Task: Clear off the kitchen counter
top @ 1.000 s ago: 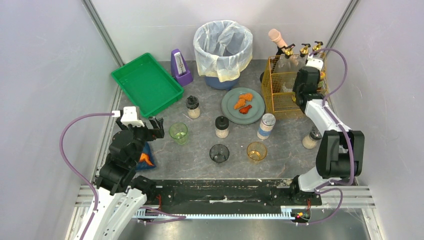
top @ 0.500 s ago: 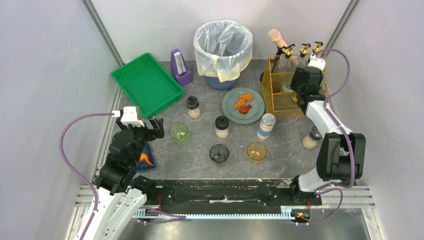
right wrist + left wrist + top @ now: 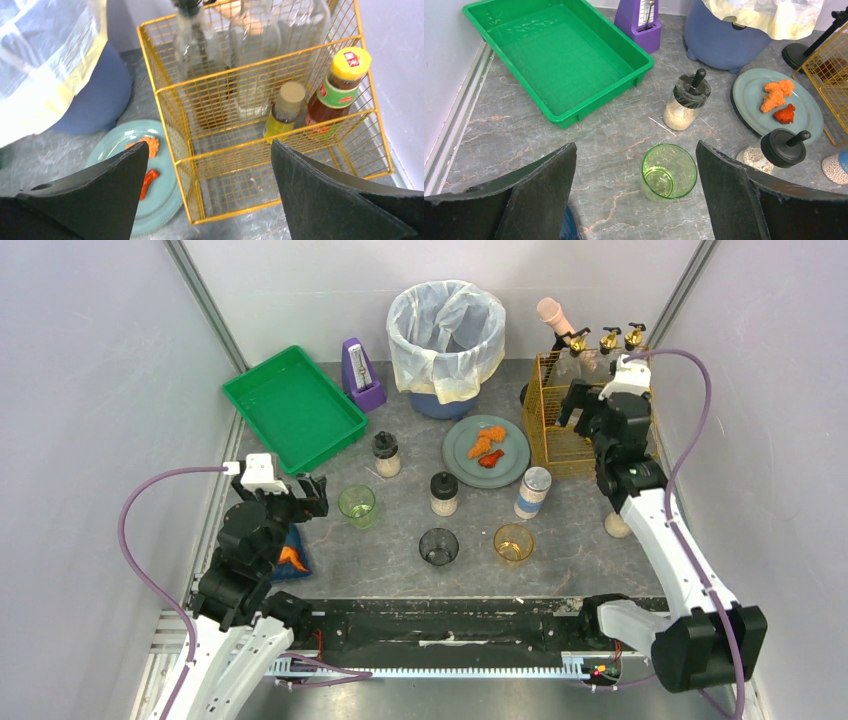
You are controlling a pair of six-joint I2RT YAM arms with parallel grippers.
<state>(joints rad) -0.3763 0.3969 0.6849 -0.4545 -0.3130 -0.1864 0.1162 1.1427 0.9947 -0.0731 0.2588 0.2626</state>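
The kitchen counter (image 3: 400, 570) is dark grey marbled stone. On it stand a green glass (image 3: 669, 171), a dark glass (image 3: 438, 546), an amber glass (image 3: 513, 542), three shakers (image 3: 386, 453) (image 3: 443, 493) (image 3: 617, 524), a blue-banded canister (image 3: 532, 491) and a plate (image 3: 460, 455) with orange food. My left gripper (image 3: 635, 150) hangs open just short of the green glass, holding nothing. Above the front of the yellow wire basket (image 3: 235, 147), my right gripper (image 3: 210, 145) is open and empty. A yellow-capped sauce bottle (image 3: 340, 85) and a small beige-capped bottle (image 3: 286, 107) stand inside the basket.
A green tray (image 3: 292, 405) lies at the back left, beside a purple metronome (image 3: 362, 374) and a lined bin (image 3: 446, 335). Glass bottles (image 3: 200, 50) fill the basket's far side. A blue and orange item (image 3: 292, 556) lies under my left arm. A black rail (image 3: 440, 620) runs along the near edge.
My right gripper has opened wide and drawn back up out of the basket, its elbow swinging toward the near edge. The left arm has not moved.
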